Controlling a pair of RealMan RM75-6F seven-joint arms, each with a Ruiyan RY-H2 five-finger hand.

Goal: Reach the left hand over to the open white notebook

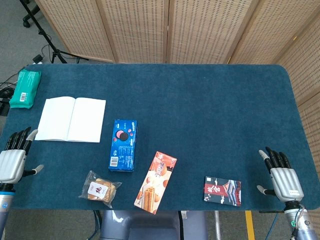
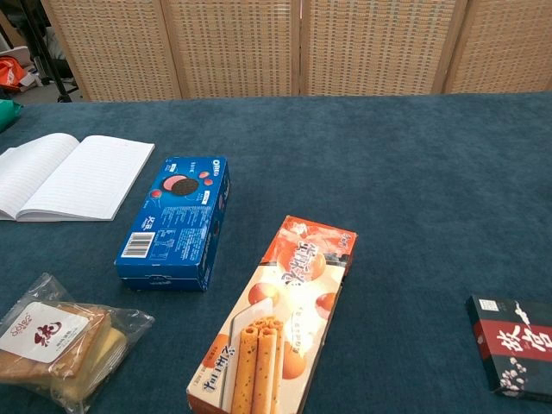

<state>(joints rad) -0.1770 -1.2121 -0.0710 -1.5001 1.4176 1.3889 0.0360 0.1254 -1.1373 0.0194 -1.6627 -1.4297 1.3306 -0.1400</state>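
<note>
The left hand (image 1: 12,161) rests at the table's (image 1: 210,100) near-left edge, fingers spread and holding nothing, just below the open white notebook (image 1: 71,119) without touching it. The notebook lies flat on the blue cloth toward the left side, pages up, with a green packet (image 1: 26,88) beyond it at the far-left corner. The right hand (image 1: 282,176) sits at the near-right edge, fingers likewise apart and empty. Between the 2 hands lie a blue biscuit box (image 1: 123,145), a wrapped bun (image 1: 101,189), an orange wafer-roll box (image 1: 156,182) and a dark box (image 1: 222,191).
</note>
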